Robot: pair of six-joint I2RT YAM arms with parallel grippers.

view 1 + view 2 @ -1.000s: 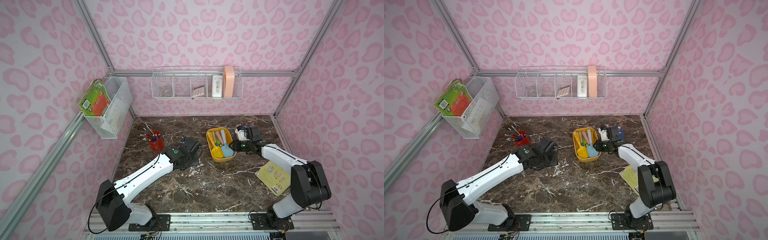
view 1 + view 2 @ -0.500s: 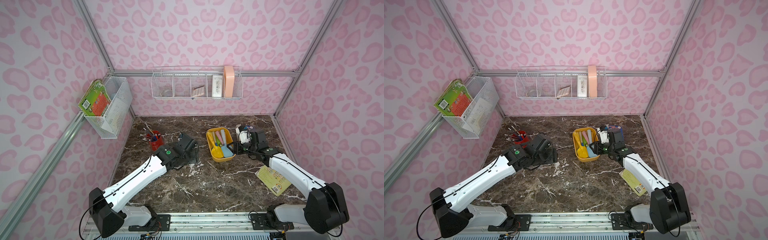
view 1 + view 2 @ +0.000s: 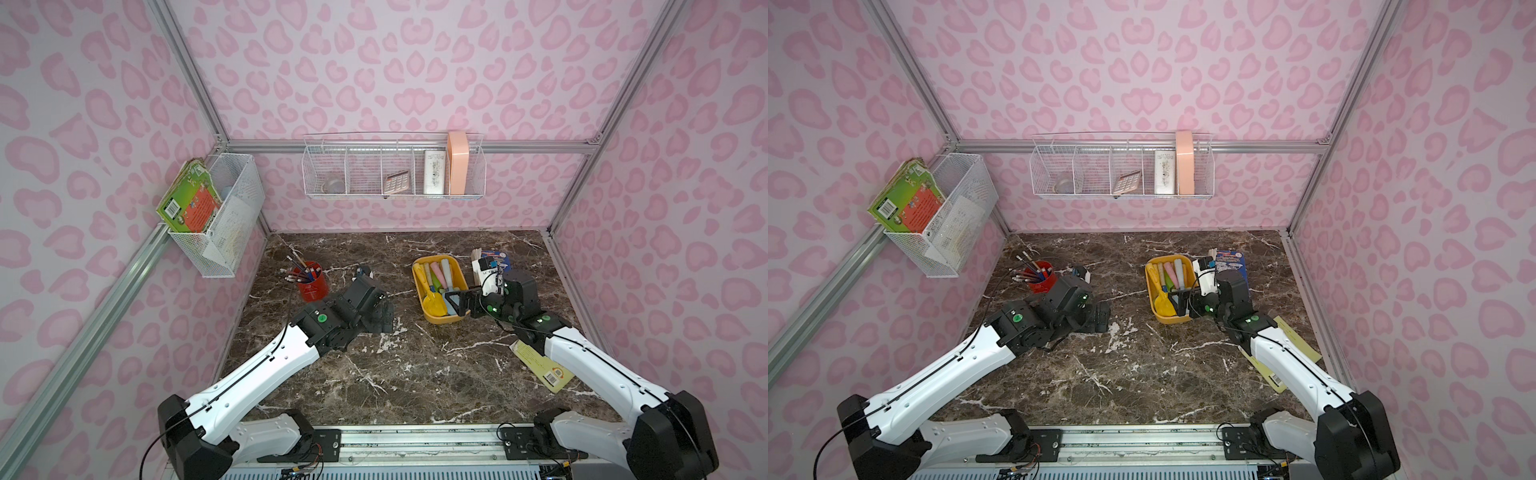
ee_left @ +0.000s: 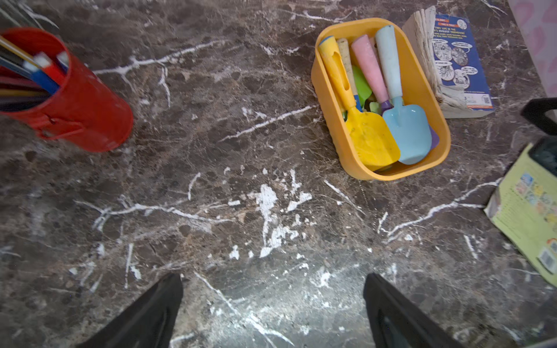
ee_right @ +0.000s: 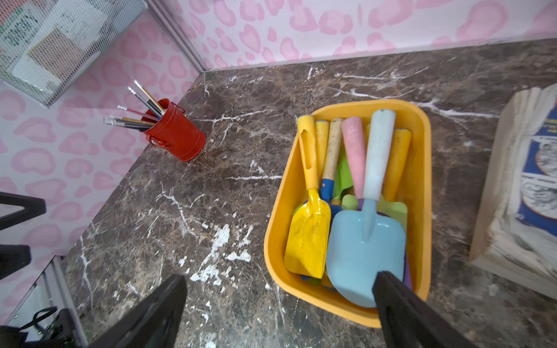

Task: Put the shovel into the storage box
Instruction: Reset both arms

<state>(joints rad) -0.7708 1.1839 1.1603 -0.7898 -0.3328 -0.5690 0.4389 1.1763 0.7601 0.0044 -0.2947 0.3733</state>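
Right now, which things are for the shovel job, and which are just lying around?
For the job: storage box, blue shovel and yellow shovel lying inside it.
Just lying around: red pencil cup, blue book, yellow-green book, back wire basket, side wire basket.

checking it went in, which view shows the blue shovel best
Right wrist view: the blue shovel is closest and sharpest, inside the storage box. Left wrist shows it whole but smaller; in both top views it is tiny.
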